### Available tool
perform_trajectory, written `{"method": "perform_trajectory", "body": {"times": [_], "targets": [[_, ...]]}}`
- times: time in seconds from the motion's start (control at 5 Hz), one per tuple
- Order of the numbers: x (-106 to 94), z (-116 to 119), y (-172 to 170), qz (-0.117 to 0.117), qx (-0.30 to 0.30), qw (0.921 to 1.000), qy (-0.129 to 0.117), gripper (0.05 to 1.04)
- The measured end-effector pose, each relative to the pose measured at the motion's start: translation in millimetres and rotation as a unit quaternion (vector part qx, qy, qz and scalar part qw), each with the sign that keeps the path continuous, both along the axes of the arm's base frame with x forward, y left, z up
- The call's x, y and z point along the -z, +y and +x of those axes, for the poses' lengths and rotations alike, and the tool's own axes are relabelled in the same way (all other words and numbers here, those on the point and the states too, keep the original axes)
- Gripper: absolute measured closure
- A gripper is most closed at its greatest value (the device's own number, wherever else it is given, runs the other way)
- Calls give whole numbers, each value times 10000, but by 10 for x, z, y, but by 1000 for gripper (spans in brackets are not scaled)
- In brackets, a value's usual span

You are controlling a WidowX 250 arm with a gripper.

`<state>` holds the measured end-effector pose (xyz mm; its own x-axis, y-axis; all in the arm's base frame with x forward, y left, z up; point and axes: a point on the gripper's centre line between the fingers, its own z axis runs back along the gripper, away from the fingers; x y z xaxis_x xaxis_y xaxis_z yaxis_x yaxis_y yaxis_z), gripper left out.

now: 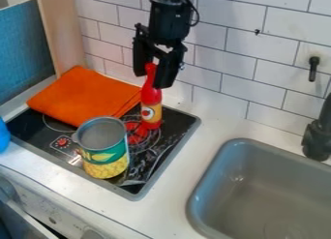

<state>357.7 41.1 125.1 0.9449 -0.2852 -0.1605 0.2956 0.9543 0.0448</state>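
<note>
The gripper (155, 71) hangs in the upper middle of the view, in front of the tiled wall. Its fingers are open, one on each side of the upper neck of a red bottle (151, 97). Whether either finger touches the neck I cannot tell. Upright at the back right of the black stovetop (167, 136), the bottle carries a yellowish label. In front of it and to the left stands an open, empty-looking can (105, 158) with a green and yellow label. A folded orange cloth (87, 95) lies over the stove's back left part.
A grey sink (259, 185) is set into the white counter (194, 158) at the lower right, with a black faucet (318, 136) at its back right corner. The tiled wall (233, 54) rises behind. Part of a blue object (3, 135) is at the left edge.
</note>
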Motion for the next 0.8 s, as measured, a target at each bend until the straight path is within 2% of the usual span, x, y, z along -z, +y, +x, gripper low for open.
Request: {"method": "perform_trajectory", "body": {"times": [0.2,0.4,0.6,0.8], "targets": [[-61,-13,40,13,-54,10000,-68,79],[-328,-152,206,40,-365,9985,-417,83],[-508,-337,349,-19,-722,9955,-614,83],[-647,-564,534,42,-1010,9928,-643,83]]}}
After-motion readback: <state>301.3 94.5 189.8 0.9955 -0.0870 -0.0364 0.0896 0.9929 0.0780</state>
